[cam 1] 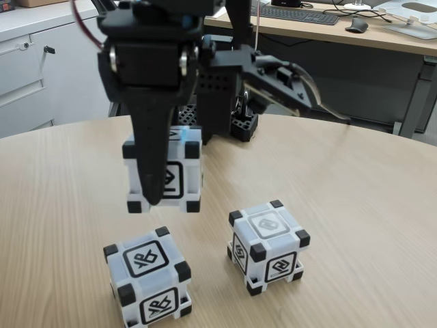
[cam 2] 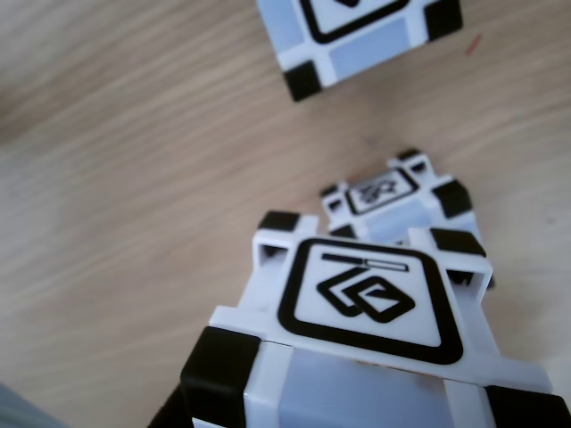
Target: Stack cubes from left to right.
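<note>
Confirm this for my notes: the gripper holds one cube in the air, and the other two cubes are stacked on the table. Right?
Not quite. The gripper does hold one cube in the air, but the fixed view shows the other two, the left cube and the right cube, side by side on the table, not stacked.

Fixed view: front, angled down; other view: close above cubes [cam 2: 366,303].

Black plastic arm [cam 1: 205,61], blocky servo housing, silver screw discs, red cable, tapered black tool [cam 1: 151,195] finger.
</note>
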`<act>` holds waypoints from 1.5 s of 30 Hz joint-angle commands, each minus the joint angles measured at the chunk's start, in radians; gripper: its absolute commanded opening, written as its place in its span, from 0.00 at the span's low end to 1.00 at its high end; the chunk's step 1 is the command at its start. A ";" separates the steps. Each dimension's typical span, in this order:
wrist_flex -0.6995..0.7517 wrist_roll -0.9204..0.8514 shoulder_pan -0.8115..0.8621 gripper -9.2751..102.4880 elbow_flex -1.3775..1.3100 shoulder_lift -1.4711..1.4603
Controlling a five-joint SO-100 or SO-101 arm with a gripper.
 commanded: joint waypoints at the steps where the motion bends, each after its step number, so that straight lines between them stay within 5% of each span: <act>1: -0.066 -0.011 0.009 0.08 -0.031 0.006; 45: -0.143 -0.023 0.103 0.08 -0.190 -0.081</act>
